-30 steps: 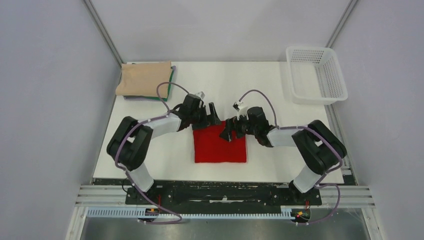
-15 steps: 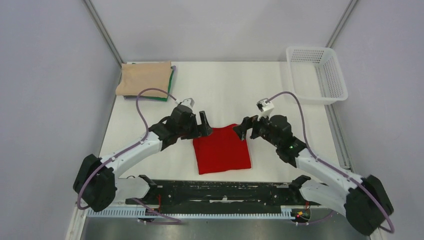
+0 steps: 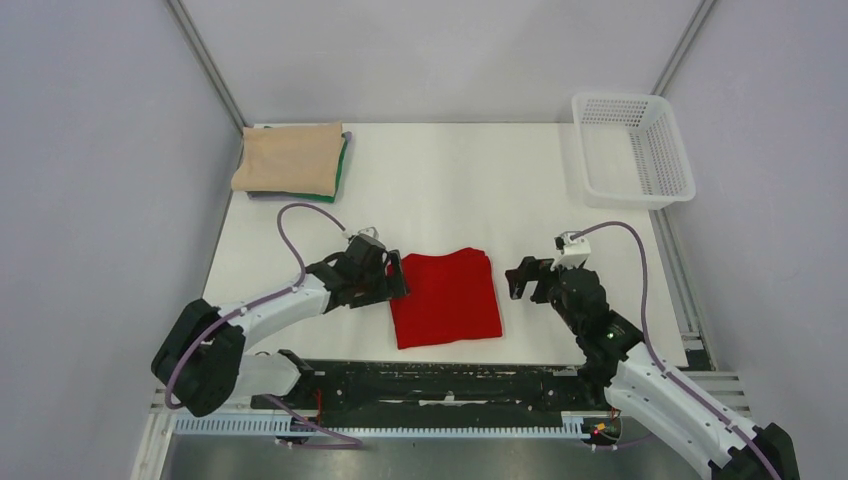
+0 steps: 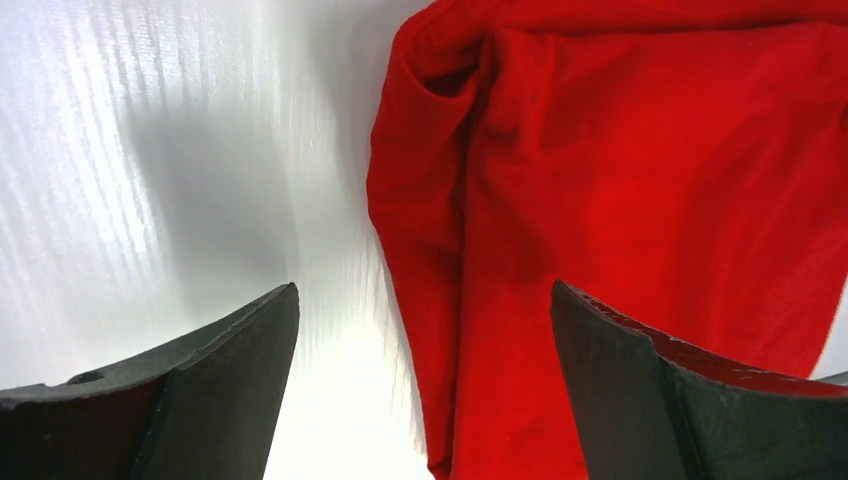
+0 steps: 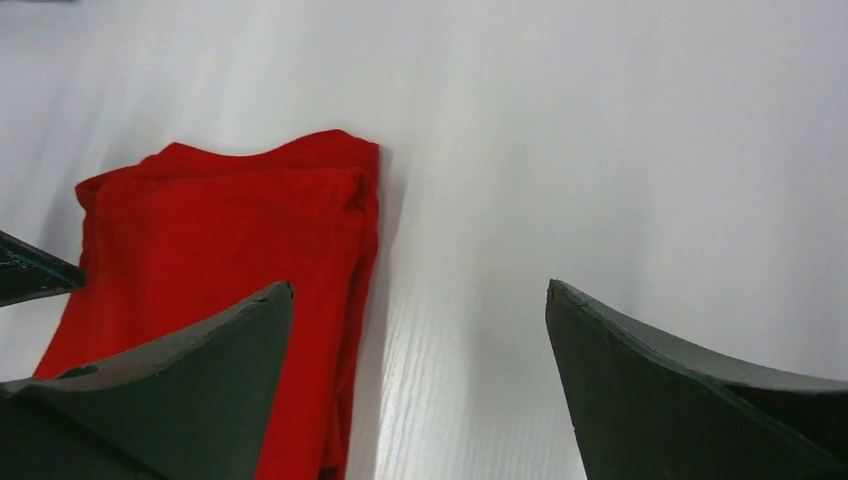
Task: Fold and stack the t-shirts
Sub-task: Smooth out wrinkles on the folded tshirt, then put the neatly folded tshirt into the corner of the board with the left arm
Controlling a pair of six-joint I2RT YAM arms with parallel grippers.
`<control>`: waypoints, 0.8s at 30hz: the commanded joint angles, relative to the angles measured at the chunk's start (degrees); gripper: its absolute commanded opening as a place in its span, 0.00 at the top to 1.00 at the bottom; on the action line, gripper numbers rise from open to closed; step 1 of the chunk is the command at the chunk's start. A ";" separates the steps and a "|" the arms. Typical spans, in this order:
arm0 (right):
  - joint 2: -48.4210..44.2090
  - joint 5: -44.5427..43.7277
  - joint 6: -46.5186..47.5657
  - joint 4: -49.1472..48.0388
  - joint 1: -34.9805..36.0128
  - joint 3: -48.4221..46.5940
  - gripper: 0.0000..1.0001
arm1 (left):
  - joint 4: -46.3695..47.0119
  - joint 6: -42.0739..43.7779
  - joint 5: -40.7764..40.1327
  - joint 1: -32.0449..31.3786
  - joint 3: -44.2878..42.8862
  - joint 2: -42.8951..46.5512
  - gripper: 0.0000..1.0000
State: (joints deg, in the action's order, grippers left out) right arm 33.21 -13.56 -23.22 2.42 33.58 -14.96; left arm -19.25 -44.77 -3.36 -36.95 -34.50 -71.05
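Red folded t-shirt [image 3: 445, 298] lies long axis near-to-far, slightly skewed; left gripper [image 3: 395, 281] gapes astride its left edge, right gripper [image 3: 515, 280] gapes just off its right.

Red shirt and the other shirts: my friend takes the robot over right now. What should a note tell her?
Left tool: open, empty, at the red shirt's left edge.
Right tool: open, empty, off to the shirt's right, not touching.
Red shirt: folded, on the table's near middle.
Beige shirt lies folded on the green shirt, far left corner.
Left to do: probably move the red shirt onto the beige shirt.
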 commanded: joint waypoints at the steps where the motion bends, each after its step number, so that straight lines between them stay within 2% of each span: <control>1: 0.63 -3.55 0.45 3.11 -0.01 0.10 0.02 | 5.19 -2.68 0.28 0.04 0.11 -4.27 0.01; 8: 2.56 -5.52 2.55 2.94 -0.01 0.69 0.02 | 5.86 -3.99 -3.36 -2.65 -1.73 -10.12 0.13; 11: 2.69 -7.49 2.61 3.31 -0.01 1.10 0.02 | 4.39 -4.91 -5.43 -5.83 -4.21 -13.94 0.23; 15: 1.60 -9.34 3.16 3.86 -0.03 1.57 0.02 | 1.85 -6.43 -9.30 -9.89 -7.75 -20.07 0.44; 16: 1.36 -9.77 3.24 4.06 -0.01 1.65 0.02 | 1.04 -6.69 -9.98 -10.34 -8.67 -21.55 0.53; 19: 0.63 -11.09 3.65 4.66 0.04 1.56 0.02 | -3.05 -6.73 -13.46 -10.77 -12.79 -25.70 0.90; 20: 0.38 -11.32 3.79 4.77 -0.01 1.61 0.02 | -5.34 -6.24 -15.39 -10.75 -14.75 -26.72 0.98; 24: -0.08 -12.16 4.18 4.78 0.03 1.87 0.02 | -11.88 -0.03 -24.69 -10.78 -22.21 -28.13 0.98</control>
State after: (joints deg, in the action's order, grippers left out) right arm 33.87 -22.94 -19.99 7.92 33.58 -13.56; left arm -20.08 -49.45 -16.45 -47.75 -52.69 -95.22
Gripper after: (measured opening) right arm 0.979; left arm 0.064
